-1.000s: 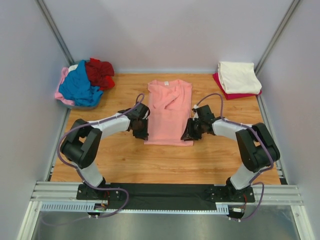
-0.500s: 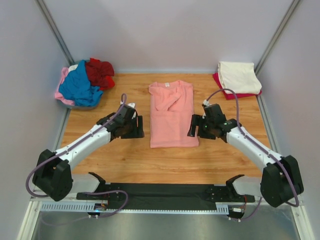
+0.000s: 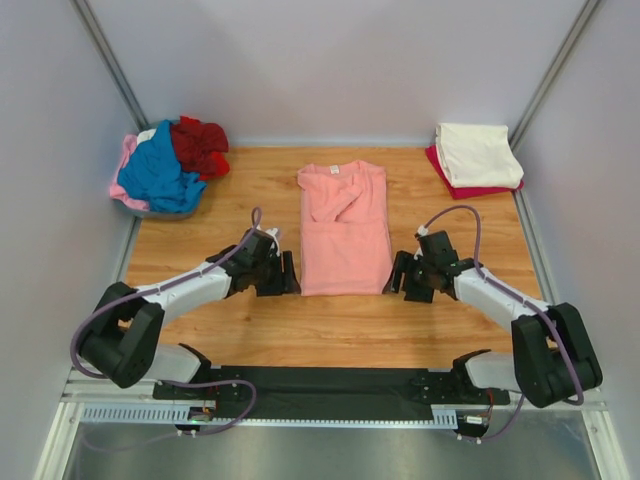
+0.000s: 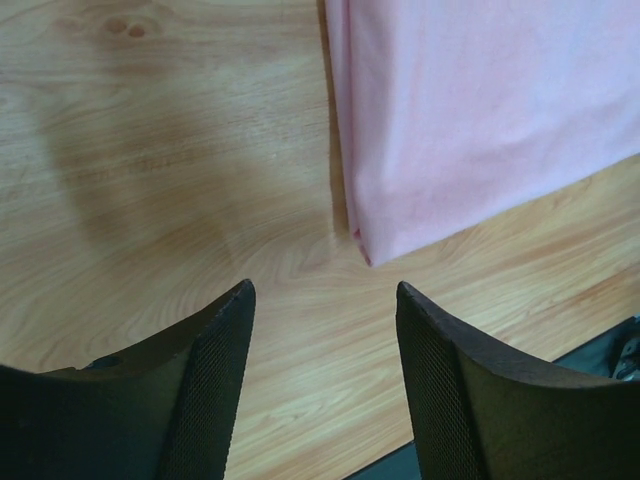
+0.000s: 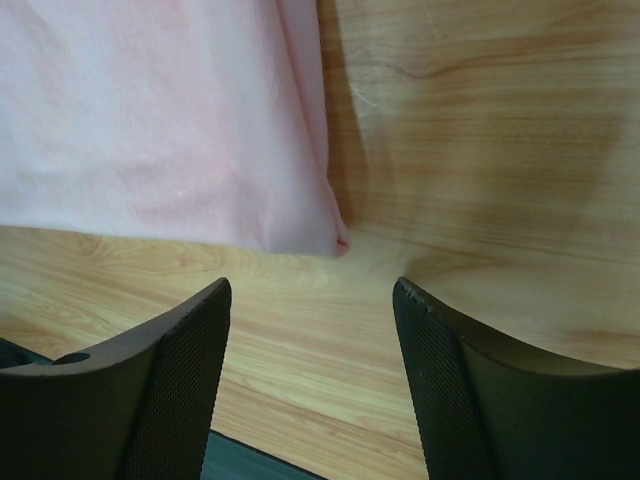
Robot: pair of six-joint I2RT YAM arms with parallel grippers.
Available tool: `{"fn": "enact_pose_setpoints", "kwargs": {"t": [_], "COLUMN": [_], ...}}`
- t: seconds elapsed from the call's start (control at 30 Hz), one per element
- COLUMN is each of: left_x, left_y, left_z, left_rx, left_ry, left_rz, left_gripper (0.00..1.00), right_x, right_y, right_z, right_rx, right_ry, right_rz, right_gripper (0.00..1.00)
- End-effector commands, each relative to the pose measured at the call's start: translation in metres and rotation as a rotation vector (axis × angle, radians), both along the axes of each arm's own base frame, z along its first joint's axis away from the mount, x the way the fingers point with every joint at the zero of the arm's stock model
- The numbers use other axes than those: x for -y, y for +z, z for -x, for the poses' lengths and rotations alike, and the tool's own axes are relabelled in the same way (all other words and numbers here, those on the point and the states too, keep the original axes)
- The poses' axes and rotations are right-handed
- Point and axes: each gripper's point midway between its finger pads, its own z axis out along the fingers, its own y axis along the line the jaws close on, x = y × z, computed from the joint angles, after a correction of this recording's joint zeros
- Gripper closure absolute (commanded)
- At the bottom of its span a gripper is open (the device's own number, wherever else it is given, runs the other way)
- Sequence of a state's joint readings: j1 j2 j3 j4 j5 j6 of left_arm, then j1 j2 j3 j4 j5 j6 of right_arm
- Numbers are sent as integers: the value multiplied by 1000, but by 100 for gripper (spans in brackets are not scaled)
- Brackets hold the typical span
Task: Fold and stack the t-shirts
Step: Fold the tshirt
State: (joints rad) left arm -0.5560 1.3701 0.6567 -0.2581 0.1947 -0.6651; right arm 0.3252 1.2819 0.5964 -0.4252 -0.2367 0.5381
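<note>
The salmon-pink shirt (image 3: 343,228) lies in the middle of the table (image 3: 330,325), narrowed into a long strip with its collar at the far end. My left gripper (image 4: 322,287) and right gripper (image 5: 311,283) sit low just outside its two near corners, jaws apart, holding nothing. I read this as the start of the hem-to-collar fold: each gripper must slide in, pinch every layer at its corner, and carry the hem up evenly. Then the shirt should join the folded stack (image 3: 477,158) far right, with the loose pile (image 3: 170,165) far left to follow.
</note>
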Motion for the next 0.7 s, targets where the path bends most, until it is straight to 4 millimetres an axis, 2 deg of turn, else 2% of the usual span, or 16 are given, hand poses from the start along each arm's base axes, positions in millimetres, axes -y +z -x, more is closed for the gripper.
{"fn": "enact_pose_setpoints", "kwargs": {"t": [0.0,0.03,0.1,0.23,0.5,0.67], "left_x": [17,17,15,15,18,23], "left_y": [16,16,13,7,-6,-17], "left_z": [-15,-15,-15,-12,-5,0], "left_rx": [74,76,69,56,20,5], "left_ry": [-6,-6,3,12,10,24], "left_rz": [83,81,76,73,86,110], "left_gripper": [35,35,37,40,40,41], "right_x": [-7,-6,-10,-4,-2,-5], "right_y": [1,-7,-9,-24,-26,-30], "right_z": [-19,-18,-21,-22,-23,-23], "right_rx": [65,40,34,-6,-14,-30], "right_ry": [-22,-30,-37,-85,-94,-82], "right_rz": [-49,-46,-76,-45,-41,-45], "right_gripper": [33,33,35,41,60,62]}}
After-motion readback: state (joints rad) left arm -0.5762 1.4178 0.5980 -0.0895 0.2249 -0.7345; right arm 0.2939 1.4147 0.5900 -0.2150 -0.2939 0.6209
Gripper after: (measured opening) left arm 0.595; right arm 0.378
